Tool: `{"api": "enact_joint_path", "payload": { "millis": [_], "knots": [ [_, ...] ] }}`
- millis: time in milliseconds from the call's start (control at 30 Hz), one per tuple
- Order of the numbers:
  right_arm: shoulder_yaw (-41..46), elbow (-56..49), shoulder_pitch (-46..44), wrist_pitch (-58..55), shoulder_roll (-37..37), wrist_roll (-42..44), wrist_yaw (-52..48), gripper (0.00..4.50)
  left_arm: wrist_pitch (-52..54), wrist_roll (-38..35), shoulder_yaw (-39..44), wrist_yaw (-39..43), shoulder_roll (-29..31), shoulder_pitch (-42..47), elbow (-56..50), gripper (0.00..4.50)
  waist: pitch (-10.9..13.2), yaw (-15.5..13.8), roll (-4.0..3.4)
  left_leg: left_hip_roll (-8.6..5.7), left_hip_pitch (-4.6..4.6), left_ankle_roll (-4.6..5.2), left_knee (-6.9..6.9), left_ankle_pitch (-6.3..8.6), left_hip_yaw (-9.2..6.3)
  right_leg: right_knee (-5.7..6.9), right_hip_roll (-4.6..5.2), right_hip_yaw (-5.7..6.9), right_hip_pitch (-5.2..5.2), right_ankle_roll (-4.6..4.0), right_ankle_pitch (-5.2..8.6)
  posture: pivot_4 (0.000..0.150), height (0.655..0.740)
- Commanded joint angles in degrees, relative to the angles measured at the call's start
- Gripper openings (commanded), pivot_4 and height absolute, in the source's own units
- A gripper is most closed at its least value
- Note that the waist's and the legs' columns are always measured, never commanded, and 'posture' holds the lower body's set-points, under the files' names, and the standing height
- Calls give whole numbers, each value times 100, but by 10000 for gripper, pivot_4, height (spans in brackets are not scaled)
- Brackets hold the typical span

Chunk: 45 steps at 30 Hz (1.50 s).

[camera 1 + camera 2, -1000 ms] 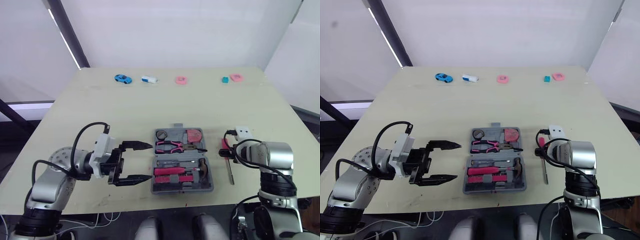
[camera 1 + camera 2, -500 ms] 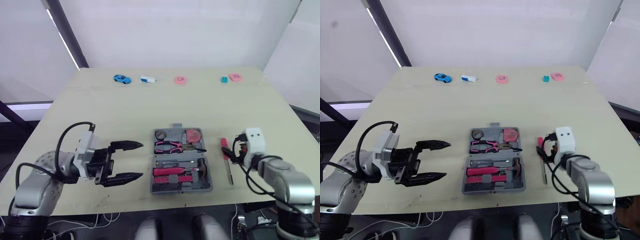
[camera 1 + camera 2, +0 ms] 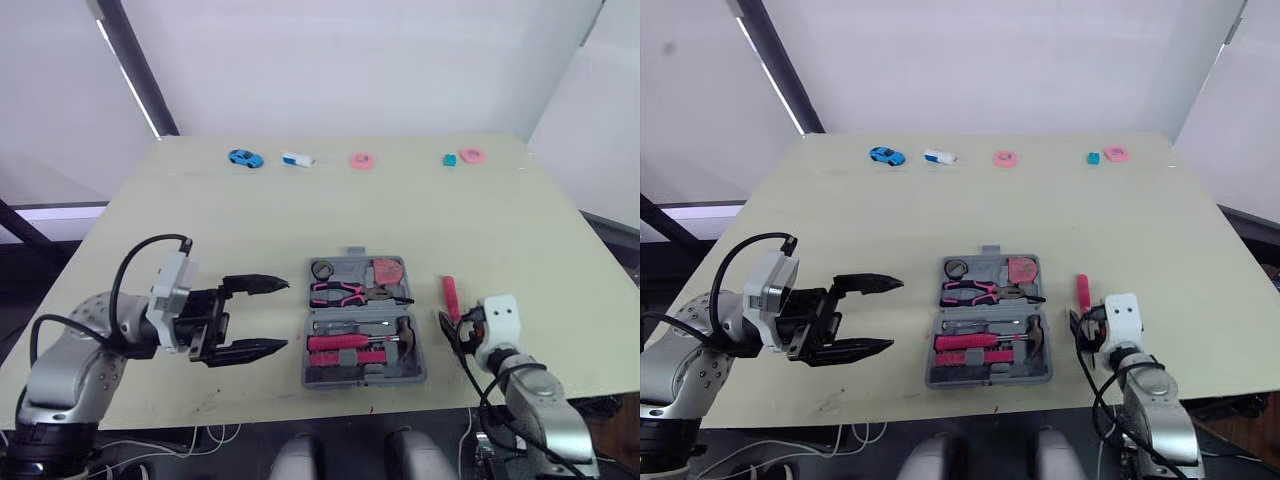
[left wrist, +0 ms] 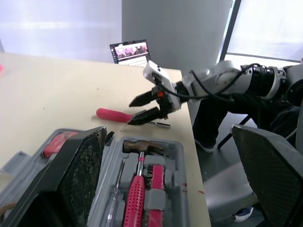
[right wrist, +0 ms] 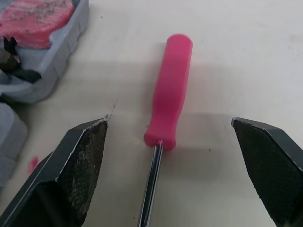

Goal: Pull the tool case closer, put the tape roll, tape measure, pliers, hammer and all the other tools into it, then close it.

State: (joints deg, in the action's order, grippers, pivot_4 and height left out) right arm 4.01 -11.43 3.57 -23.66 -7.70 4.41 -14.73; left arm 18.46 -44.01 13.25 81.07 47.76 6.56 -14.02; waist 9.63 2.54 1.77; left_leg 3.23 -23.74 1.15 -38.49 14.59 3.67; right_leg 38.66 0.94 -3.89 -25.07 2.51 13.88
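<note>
The grey tool case (image 3: 362, 320) lies open near the table's front edge. Its far half holds a tape roll (image 3: 322, 268), a pink tape measure (image 3: 387, 270) and pliers (image 3: 350, 292). The near half holds a hammer (image 3: 404, 328) and pink-handled tools (image 3: 344, 343). A pink-handled screwdriver (image 5: 170, 101) lies on the table to the right of the case. My right gripper (image 5: 169, 121) hovers open just above it, a finger on each side, touching nothing. Left of the case, my left gripper (image 3: 286, 313) is open and empty, pointing at the case's left side.
Small toys line the far edge: a blue car (image 3: 245, 157), a white and blue piece (image 3: 296, 158), a pink ring (image 3: 361, 160), a teal block (image 3: 449, 159) and a pink piece (image 3: 471, 155). The front table edge (image 3: 400, 408) runs just in front of the case.
My right gripper has turned and opened a little wider above the screwdriver. My left gripper has backed away from the case to the left, still open.
</note>
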Motion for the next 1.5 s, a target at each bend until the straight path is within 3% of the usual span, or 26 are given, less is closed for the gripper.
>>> {"api": "enact_joint_path", "payload": {
  "millis": [33, 200, 300, 433, 533, 567, 967, 1233, 1367, 1500],
  "knots": [
    [-56, 419, -19, 737, 46, -75, 98, 44237, 16, -93, 132, 55, 82, 117, -58, 45000, 0, 1, 0, 0, 1, 0, 0, 0, 0, 1, 0, 0, 0, 0, 0, 1500, 7400],
    [-89, 1003, -159, 1349, 115, -80, 195, 44237, -2, -53, 109, 101, 79, 198, 22, 45000, -2, 1, 3, 0, 3, -2, -1, -1, 0, 5, 0, -1, 1, -1, 0, 1500, 7400],
    [-71, 1337, -222, 1633, 132, -135, 288, 29334, -3, -46, 109, 114, 75, 205, 38, 45000, -3, -1, 2, 0, 5, -2, -1, -2, -2, 11, -1, -1, 1, -1, 0, 1500, 7400],
    [-51, 1576, -287, 1844, 97, -117, 304, 13006, -18, -41, 108, 119, 70, 210, 63, 45000, -10, -7, 10, 0, 5, -4, -5, -2, -1, 13, 0, -1, 3, -2, 0, 1500, 7400],
    [-61, 1609, -335, 1899, 19, -110, 302, 8042, -51, -16, 97, 137, 60, 196, 84, 45000, -29, -23, 40, 0, 24, -3, -6, -2, -4, 8, 1, 0, 28, -11, 6, 1500, 7400],
    [-65, 1592, -355, 1910, -22, -119, 297, 4235, -63, -6, 91, 143, 55, 192, 92, 45000, -32, -39, 43, -2, 27, -3, -6, -2, -4, 7, 4, 0, 31, -23, 13, 1500, 7400],
    [29, 477, -396, 1144, -720, 301, -320, 3918, -166, 88, 49, 211, -45, 140, 144, 45000, -29, -16, 39, -1, 25, -3, -8, -2, -8, 12, 1, 2, 30, -23, 12, 1500, 7400],
    [-195, -702, -479, 234, -2259, 1088, -2264, 3918, -361, 282, -36, 447, 17, -6, 262, 45000, -26, -23, 34, -2, 24, -3, -9, -2, -9, 12, 0, 3, 30, -18, 10, 1500, 7400],
    [-743, -1163, -773, -65, -3350, 1239, -3542, 3918, -694, 567, -121, 775, 108, -44, 576, 45000, -24, -27, 28, -2, 27, -2, -9, -2, -7, 10, -1, 3, 30, -21, 13, 1500, 7400],
    [-1416, -1449, -1361, -480, -3721, 1190, -4046, 3918, -949, 662, -112, 1011, 139, -93, 870, 45000, -25, -23, 30, 1, 26, -2, -11, -2, -10, 11, -3, 6, 30, -21, 13, 1500, 7400]
  ]
}}
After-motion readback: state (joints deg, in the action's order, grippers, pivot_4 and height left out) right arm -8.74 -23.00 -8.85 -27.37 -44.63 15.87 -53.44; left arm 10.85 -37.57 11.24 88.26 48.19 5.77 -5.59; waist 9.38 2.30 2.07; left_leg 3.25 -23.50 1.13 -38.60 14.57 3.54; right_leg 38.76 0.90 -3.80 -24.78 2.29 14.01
